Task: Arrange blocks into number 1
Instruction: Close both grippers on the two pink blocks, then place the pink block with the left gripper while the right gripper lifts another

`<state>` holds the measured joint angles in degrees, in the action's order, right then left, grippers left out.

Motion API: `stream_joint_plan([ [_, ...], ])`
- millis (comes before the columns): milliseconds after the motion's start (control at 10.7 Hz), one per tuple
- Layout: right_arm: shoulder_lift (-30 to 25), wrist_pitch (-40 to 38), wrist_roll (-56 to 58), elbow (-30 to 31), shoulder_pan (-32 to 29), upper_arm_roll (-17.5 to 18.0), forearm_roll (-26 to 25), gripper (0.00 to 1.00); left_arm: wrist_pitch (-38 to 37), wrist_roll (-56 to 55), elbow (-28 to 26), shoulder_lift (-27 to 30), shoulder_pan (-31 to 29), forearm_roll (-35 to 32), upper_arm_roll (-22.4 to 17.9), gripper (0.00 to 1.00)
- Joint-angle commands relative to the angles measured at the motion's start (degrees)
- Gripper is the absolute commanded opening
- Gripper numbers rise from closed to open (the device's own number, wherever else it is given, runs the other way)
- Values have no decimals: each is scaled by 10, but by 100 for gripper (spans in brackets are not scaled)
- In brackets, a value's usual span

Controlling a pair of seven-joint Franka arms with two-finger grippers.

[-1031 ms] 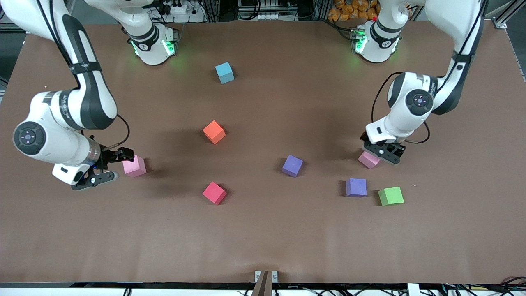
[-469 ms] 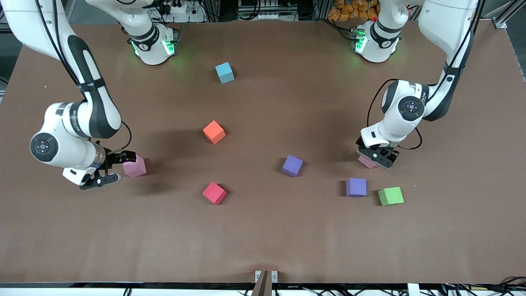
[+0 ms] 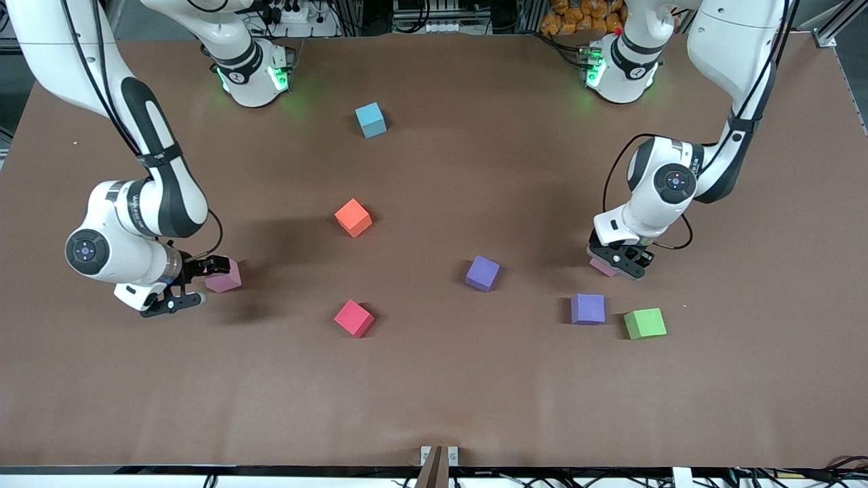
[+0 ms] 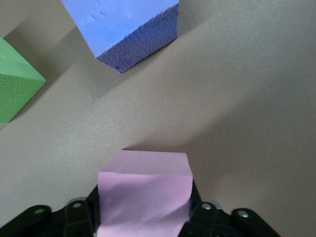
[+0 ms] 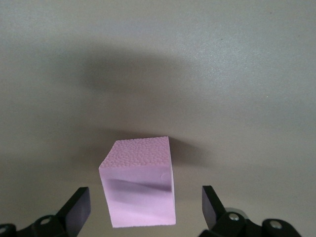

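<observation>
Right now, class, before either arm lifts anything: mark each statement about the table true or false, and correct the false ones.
1. The left gripper has a pink cube between its jaws. True.
2. The right gripper is shut on its pink cube. False: its jaws stand open, clear of both sides.
3. The green cube sits beside a purple cube. True.
4. The orange cube is stacked on the red cube. False: both lie apart on the table.
5. The light blue cube lies nearest the front camera. False: it lies farthest.
</observation>
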<state>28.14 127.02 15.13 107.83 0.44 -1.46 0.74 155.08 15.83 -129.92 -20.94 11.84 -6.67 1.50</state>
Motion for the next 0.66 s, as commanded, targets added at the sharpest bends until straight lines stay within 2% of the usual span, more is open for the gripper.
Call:
stream_joint_plan([
  [0,11,18,4,0,4,-2,8,100,1,-122,-35,40,45,2,12,0],
  [281,18,27,4,2,12,-4,8,100,-70,-371,-11,60,65,2,155,0],
  [375,19,37,5,8,15,-5,8,100,-95,-417,1,61,70,2,189,0],
  [562,24,71,9,30,15,-7,8,100,-100,-493,0,54,79,2,243,0],
])
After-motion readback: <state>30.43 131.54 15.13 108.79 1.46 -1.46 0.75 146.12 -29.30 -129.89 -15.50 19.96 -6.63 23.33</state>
